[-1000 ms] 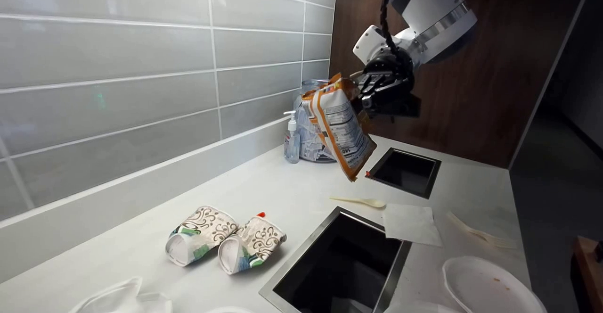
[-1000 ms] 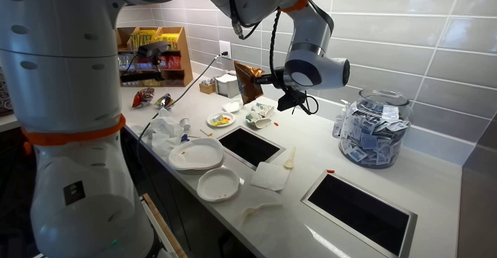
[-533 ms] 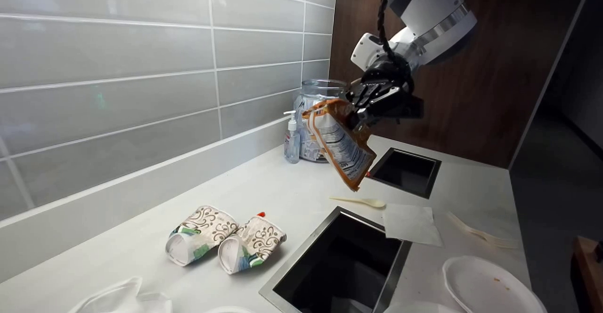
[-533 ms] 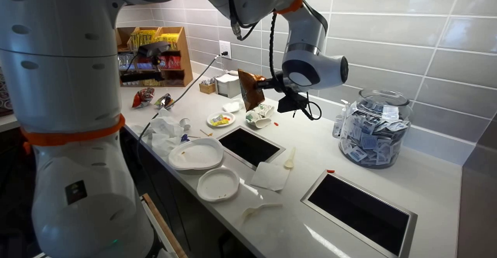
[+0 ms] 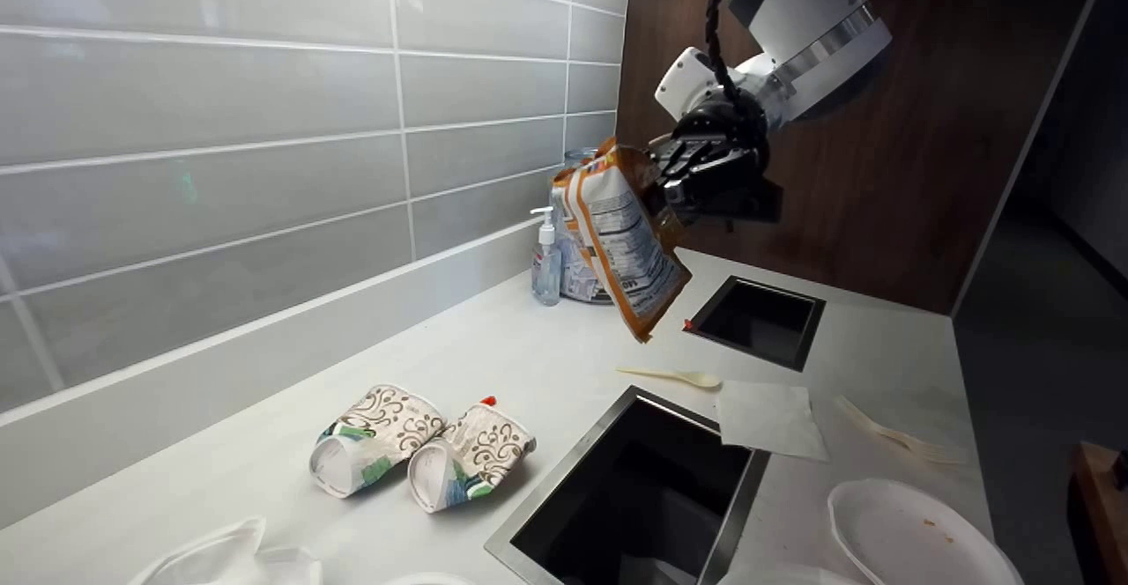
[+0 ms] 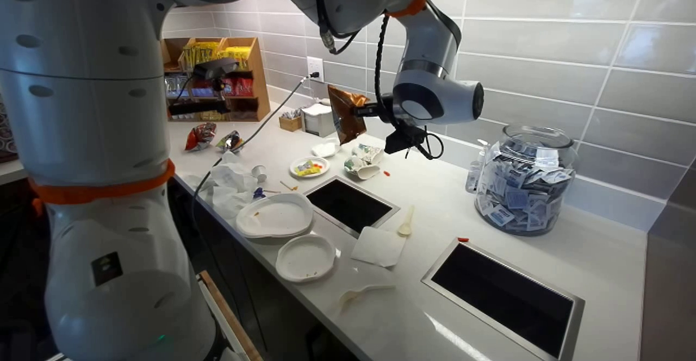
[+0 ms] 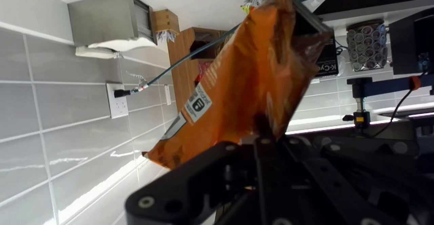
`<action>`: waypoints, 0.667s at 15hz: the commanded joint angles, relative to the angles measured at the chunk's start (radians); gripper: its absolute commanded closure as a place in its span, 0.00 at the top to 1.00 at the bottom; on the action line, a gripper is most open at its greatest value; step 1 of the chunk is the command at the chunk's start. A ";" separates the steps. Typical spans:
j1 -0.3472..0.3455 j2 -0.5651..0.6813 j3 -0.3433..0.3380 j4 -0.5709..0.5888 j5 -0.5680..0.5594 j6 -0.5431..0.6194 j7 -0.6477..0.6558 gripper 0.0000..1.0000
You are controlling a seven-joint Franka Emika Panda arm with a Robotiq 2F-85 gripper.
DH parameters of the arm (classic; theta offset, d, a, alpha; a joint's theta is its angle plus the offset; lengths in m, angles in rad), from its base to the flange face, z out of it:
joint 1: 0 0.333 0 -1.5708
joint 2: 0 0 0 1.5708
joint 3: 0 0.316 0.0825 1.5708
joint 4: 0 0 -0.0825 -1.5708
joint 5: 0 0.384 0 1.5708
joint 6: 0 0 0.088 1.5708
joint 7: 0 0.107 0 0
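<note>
I have the gripper (image 6: 359, 111) clenched on an orange snack bag (image 5: 621, 237), grasped at its side edge. The bag is held in the air above the white counter (image 5: 441, 365), tilted, one corner pointing down and clear of the surface. Its white printed panel shows in an exterior view; on my wrist feed I see an orange, creased face. In an exterior view the bag covers part of a glass jar (image 6: 522, 231) of packets (image 6: 516, 198). A pump bottle (image 5: 546, 263) stands upright just beside that jar.

On the counter I record two crushed paper cups (image 5: 388, 431), lying on their sides, touching or nearly so. A spoon (image 5: 674, 377) lies just beside a napkin (image 5: 771, 419), near a metal frame (image 5: 567, 468) around a dark panel (image 5: 634, 470). A fork (image 5: 908, 440) lies near a white plate (image 6: 305, 257). Another plate (image 6: 292, 167) bears a yellow wrapper (image 6: 306, 169). Beyond the bag, my wrist feed shows a wall outlet (image 7: 119, 109) with a cord (image 7: 190, 55) plugged in, and a napkin holder (image 7: 101, 18).
</note>
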 commanded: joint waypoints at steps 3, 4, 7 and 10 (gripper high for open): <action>-0.045 0.003 -0.022 -0.030 0.172 -0.206 -0.160 0.00; -0.043 0.007 -0.029 -0.027 0.162 -0.219 -0.156 0.00; -0.030 0.002 -0.044 -0.019 0.090 -0.183 -0.124 0.00; -0.040 0.005 -0.049 -0.021 0.121 -0.260 -0.180 0.00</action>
